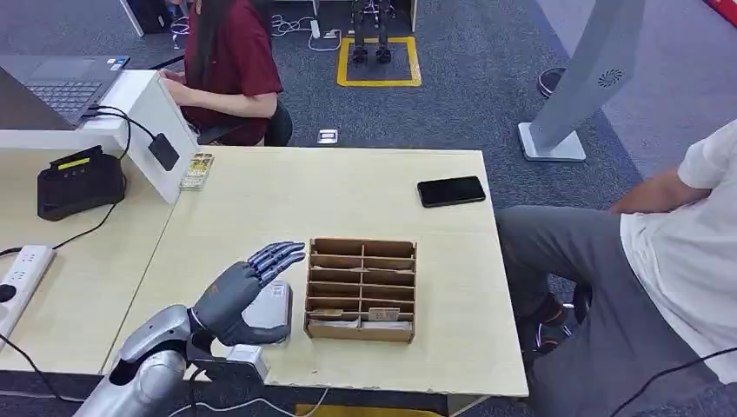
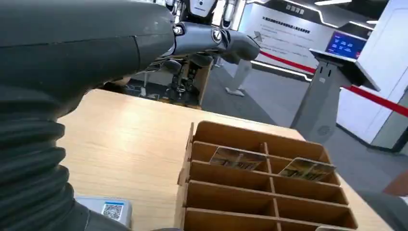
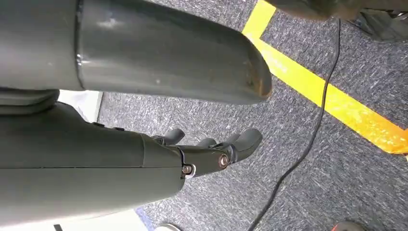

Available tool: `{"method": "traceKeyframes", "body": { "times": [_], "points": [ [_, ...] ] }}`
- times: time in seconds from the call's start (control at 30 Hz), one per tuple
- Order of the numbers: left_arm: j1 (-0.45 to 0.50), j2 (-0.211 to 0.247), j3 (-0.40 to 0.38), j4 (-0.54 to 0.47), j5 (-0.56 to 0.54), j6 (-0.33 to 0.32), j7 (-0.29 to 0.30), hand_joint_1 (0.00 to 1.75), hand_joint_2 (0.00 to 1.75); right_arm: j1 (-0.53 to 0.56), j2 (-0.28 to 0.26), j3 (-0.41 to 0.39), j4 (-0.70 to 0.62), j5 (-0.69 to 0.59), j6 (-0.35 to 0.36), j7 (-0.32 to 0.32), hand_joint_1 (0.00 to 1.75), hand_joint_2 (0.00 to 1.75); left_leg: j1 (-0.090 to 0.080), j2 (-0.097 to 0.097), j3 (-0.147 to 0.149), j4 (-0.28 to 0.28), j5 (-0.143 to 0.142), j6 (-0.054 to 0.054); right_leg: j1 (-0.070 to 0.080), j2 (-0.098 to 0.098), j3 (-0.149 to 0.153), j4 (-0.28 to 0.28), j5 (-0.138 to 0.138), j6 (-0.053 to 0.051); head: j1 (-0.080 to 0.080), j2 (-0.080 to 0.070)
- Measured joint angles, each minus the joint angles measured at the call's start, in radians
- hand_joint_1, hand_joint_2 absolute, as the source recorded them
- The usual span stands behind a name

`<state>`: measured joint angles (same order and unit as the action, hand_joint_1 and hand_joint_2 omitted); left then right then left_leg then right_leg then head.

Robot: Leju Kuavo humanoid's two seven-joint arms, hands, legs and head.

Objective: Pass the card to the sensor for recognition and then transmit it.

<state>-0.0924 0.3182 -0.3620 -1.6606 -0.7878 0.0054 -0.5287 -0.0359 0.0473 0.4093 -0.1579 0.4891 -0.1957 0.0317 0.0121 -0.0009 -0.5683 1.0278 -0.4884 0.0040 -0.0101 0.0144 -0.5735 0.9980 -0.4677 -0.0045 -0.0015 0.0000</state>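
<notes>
A brown wooden card box (image 1: pixel 361 289) with several compartments sits near the table's front edge. Cards (image 1: pixel 383 314) lie in its nearest row; the left wrist view shows two other cards (image 2: pixel 238 158) in neighbouring slots near the far end of the box (image 2: pixel 260 192). My left hand (image 1: pixel 248 291) hovers just left of the box, fingers stretched out and apart, holding nothing. Beneath it lies a small white sensor (image 1: pixel 273 302), whose QR label shows on the sensor (image 2: pixel 113 210) in the left wrist view. My right hand (image 3: pixel 211 154) hangs over grey carpet, fingers loosely apart, with nothing in it.
A black phone (image 1: pixel 451 191) lies at the table's far right. A seated person (image 1: pixel 660 261) is close to the right edge, another (image 1: pixel 230 61) sits behind the table. A black device (image 1: pixel 78 182), a power strip (image 1: pixel 22 278) and cables are on the left table.
</notes>
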Motion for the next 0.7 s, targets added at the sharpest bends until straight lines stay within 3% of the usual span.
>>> {"method": "traceKeyframes", "body": {
  "times": [0.13,0.27,0.37,0.7],
  "points": [
    [0.021,0.000,-0.003,0.001,-0.048,0.048,0.020,0.00,1.75,0.000,0.000,0.000,0.000,0.000,0.000,0.003,0.00,0.00,0.000,0.000,0.000,0.000,0.000,0.000,0.000,0.000,0.000,0.000,0.000,0.000,0.000,0.000],
    [0.027,-0.006,-0.014,0.016,-0.225,0.143,0.093,0.00,1.75,-0.001,0.001,0.000,0.000,0.000,0.000,0.008,0.00,0.00,0.000,0.000,0.000,0.000,0.000,0.000,0.000,-0.001,0.000,0.000,0.000,0.000,0.000,0.000],
    [0.027,-0.015,-0.034,0.041,-0.282,0.182,0.113,0.00,1.75,-0.002,0.002,0.000,0.000,0.000,0.000,0.008,0.00,0.00,0.000,0.000,0.000,0.000,0.000,0.000,0.000,-0.001,0.000,0.000,0.000,0.000,0.000,0.000],
    [0.031,-0.031,-0.057,0.081,-0.301,0.196,0.122,0.00,1.75,-0.004,0.002,0.000,0.000,0.000,0.000,0.008,0.00,0.00,0.000,0.000,0.000,0.000,0.000,0.000,0.000,-0.001,0.000,0.000,0.000,0.000,0.000,0.000]
  ]
}}
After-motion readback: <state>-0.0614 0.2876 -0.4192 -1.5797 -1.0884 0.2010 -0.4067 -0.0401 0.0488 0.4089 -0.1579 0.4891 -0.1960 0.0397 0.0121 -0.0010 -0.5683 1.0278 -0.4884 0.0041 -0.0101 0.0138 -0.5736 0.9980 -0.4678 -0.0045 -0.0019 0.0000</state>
